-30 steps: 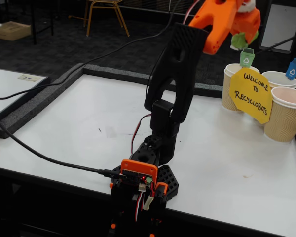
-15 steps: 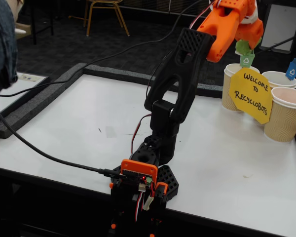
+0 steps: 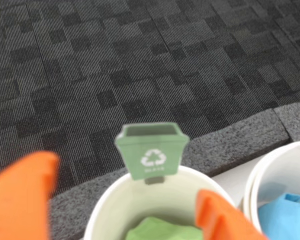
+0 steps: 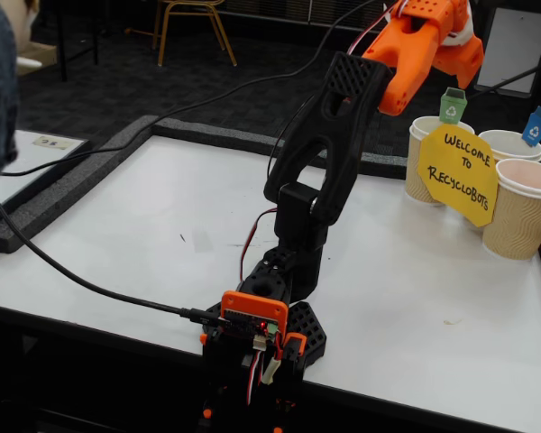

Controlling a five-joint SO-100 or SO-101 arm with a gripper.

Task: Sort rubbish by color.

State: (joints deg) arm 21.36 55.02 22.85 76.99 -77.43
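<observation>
**A:** Dark patterned carpet (image 3: 90,60) behind, white table (image 4: 144,234) in front with a grey foam border (image 4: 63,185). List it, left to right in the fixed view.

**B:** Item one: black cable (image 4: 72,280) across the table's near left. Item two: arm base (image 4: 261,334), near edge, centre; black arm rising and leaning right. Item three: orange gripper (image 4: 451,50), held high at the top right, above the cups. Item four: three ribbed paper cups, namely the green-tagged cup (image 4: 426,153), the blue-tagged cup (image 4: 509,144) and the orange-tagged cup (image 4: 523,212), with a yellow sign (image 4: 458,171) in front of them.

**A:** State of the gripper?

**B:** In the wrist view (image 3: 130,200) the two orange fingers stand well apart, nothing between them. Empty, as far as shown.

**A:** And the rubbish?

**B:** Green lump (image 3: 160,229): inside the green-tagged cup (image 3: 110,210), under its green bin tag (image 3: 151,152). Blue lump (image 3: 282,215): inside the neighbouring cup (image 3: 260,175) to the right in the wrist view. Orange lump: not visible in either view.

**A:** The relation that matters?

**B:** Green lump lies directly below the gripper, between the finger lines, already down in the cup. My judgement: this drop is done, so the next move is away from the cups, up and back toward the table. No long axis to speak of; the lump is crumpled.
</observation>
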